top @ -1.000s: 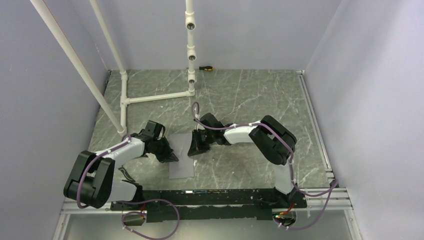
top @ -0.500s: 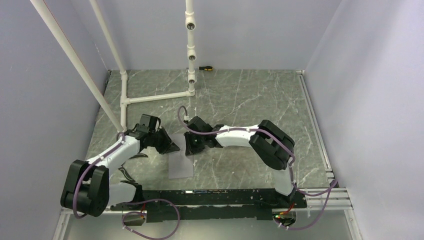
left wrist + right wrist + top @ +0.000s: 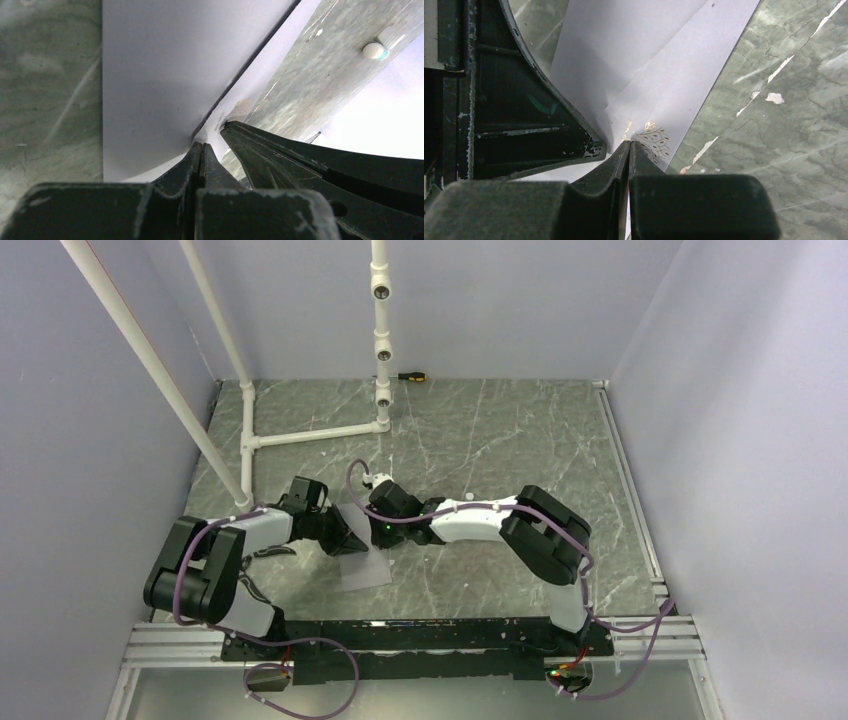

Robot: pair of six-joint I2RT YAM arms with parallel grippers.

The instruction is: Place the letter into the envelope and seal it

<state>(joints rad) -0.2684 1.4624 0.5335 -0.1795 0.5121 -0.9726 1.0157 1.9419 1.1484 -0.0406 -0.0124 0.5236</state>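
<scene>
Left gripper [image 3: 201,148] closed against the envelope [image 3: 684,75], right gripper [image 3: 629,145] pinching its edge

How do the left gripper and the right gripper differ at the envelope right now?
The left gripper reaches the envelope from its left side, the right gripper from its right. The right gripper's tips sit by a gold leaf print; the left gripper's meet plain paper. Both are shut.

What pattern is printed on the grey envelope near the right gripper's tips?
A gold leafy sprig on the envelope; the right wrist view shows it best.
</scene>
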